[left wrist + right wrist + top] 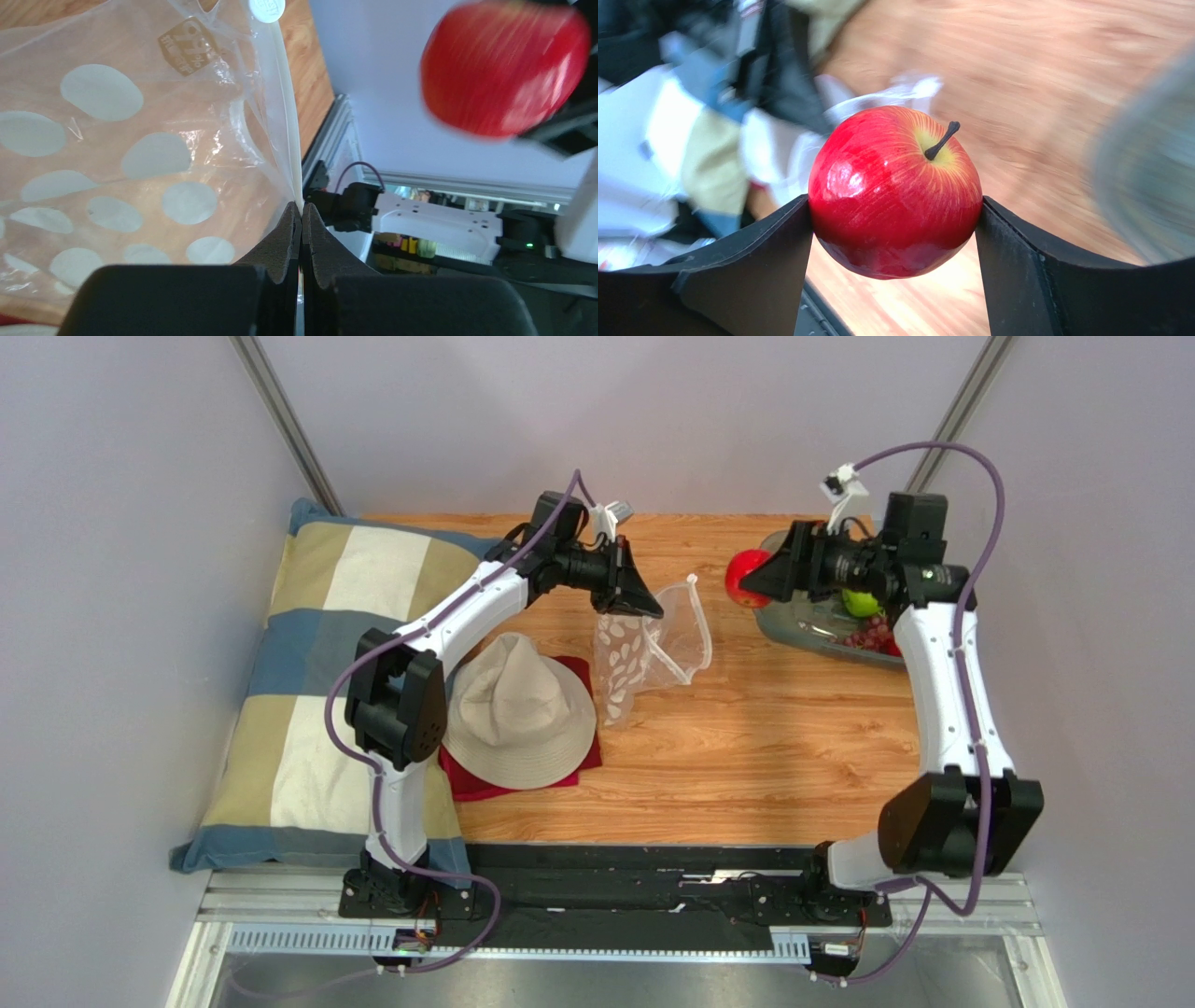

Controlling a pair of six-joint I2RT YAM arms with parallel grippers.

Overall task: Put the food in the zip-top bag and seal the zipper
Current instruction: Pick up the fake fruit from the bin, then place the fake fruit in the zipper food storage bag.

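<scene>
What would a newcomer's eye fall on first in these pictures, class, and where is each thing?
First, the glossy red apple with a dark stem, clamped in the right end effector at the wooden table's far right. Next, the clear polka-dot plastic bag, pinched at its edge by the left end effector near the table's middle. Then the beige brimmed hat on a red cloth, near left.

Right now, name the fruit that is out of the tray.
The red apple, held in the right gripper; the green ball and grapes lie in the tray.
</scene>
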